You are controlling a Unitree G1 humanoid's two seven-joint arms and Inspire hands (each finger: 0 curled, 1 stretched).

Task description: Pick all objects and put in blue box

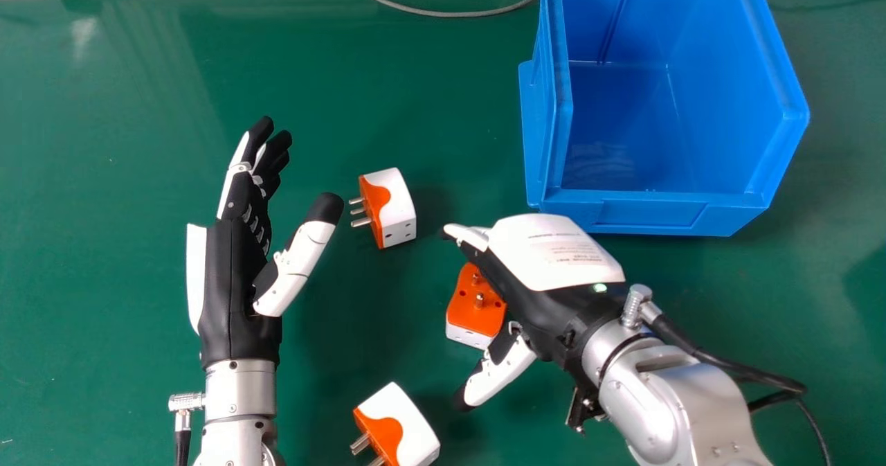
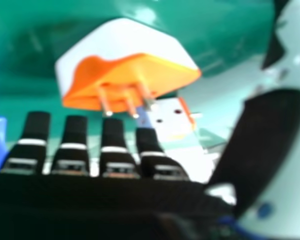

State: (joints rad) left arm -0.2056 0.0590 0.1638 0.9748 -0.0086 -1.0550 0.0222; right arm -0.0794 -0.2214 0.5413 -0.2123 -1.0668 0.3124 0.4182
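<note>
The right hand (image 1: pixel 550 255) is open, thumb and fingers apart. A first plug (image 1: pixel 471 317) lies under its edge, between thumb and fingers, partly covered by the hand, so I cannot tell whether they touch. A second plug (image 1: pixel 403 203) lies between the right hand and the open left hand (image 1: pixel 239 279), near the left thumb. A third plug (image 1: pixel 412 428) lies nearer the robot than the right thumb, its prongs cut off. Just beyond the right hand stands the box (image 1: pixel 644 213), its far end cut off.
</note>
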